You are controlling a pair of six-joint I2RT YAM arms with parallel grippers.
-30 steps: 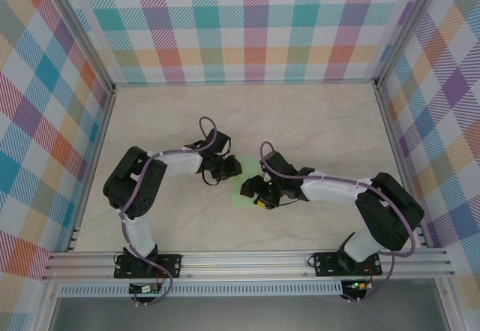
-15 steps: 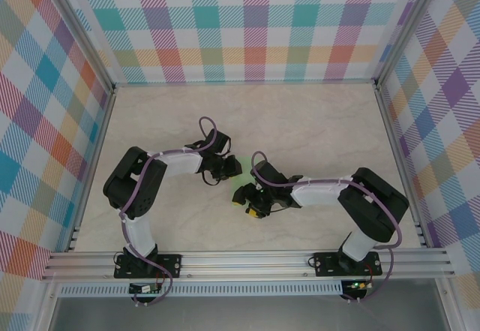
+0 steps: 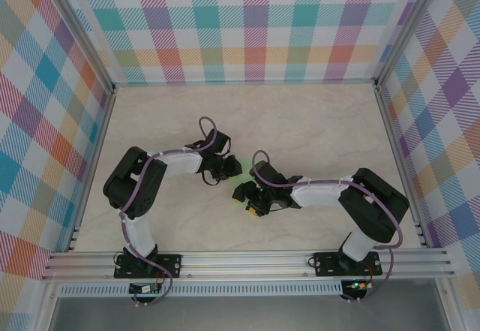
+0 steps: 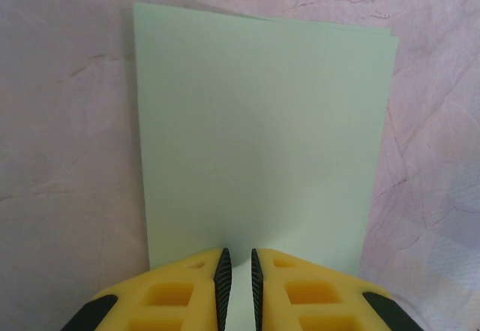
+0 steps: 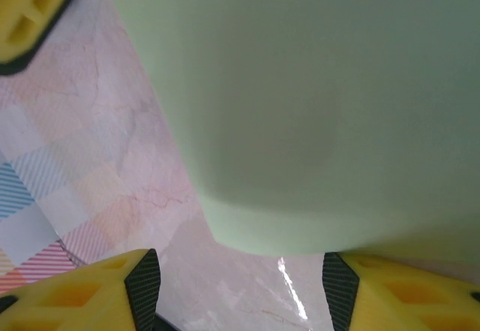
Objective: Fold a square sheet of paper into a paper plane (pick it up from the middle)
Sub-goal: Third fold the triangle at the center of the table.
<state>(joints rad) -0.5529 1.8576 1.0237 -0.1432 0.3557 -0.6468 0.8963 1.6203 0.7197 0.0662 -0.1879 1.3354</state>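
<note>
Folded double, the square sheet of paper (image 4: 262,136) lies in the middle of the counter (image 3: 315,121); the left pincer (image 4: 237,271), almost closed, seems to pin one edge against slipping, while the right pincer (image 5: 236,286), wide open and empty, reaches at the lifted edge

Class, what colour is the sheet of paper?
The sheet of paper is plain pale mint green, clearest in the left wrist view.

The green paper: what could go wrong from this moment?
1. The folded paper has layers slightly offset at the far corner; pressing now may fix a crooked crease.
2. The left hand meets only the near edge, so the sheet could slip.
3. The open right hand, closing on the edge before it, might crumple it.
</note>
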